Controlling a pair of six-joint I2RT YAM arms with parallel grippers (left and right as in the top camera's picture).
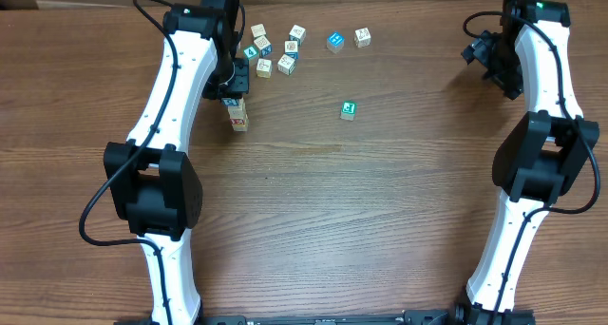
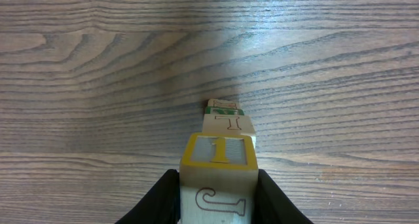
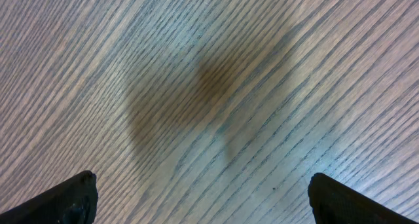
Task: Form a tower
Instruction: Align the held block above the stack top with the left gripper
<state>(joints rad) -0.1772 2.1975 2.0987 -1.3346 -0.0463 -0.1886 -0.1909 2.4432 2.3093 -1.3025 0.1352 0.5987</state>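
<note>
The tower [image 1: 237, 114] stands on the wooden tabletop [image 1: 380, 220] in the left half of the overhead view, near the far side, just below the bend of the left arm [image 1: 176, 87]. From above it reads as a short narrow column of pale cubes, with blue print near the top and red on the lowest one. The left pincer [image 1: 235, 97] is at its upper end, closed down tight on the topmost cube. In the left wrist view, the two dark fingers [image 2: 160, 201] press both sides of that cube [image 2: 218, 155]. It has a yellow-framed face and a printed letter on the side nearest the camera. Beyond it, in one line, a cube marked with a T [image 2: 227, 122] and a green-edged one [image 2: 222, 108] show. How many cubes make up the column I cannot tell for certain. A scatter of loose cubes [image 1: 275, 51] lies just to the right of the left arm along the far edge, with a blue one [image 1: 334, 42] and a pale one [image 1: 362, 37] further right, and a single green cube [image 1: 349, 109] well apart from the tower. The right pincer [image 1: 480, 51] hangs at the far right, its jaws spread as wide as they go. Its wrist view shows the right pincer [image 3: 203, 191] with nothing between the tips, only bare wood grain and a soft shadow under it.
</note>
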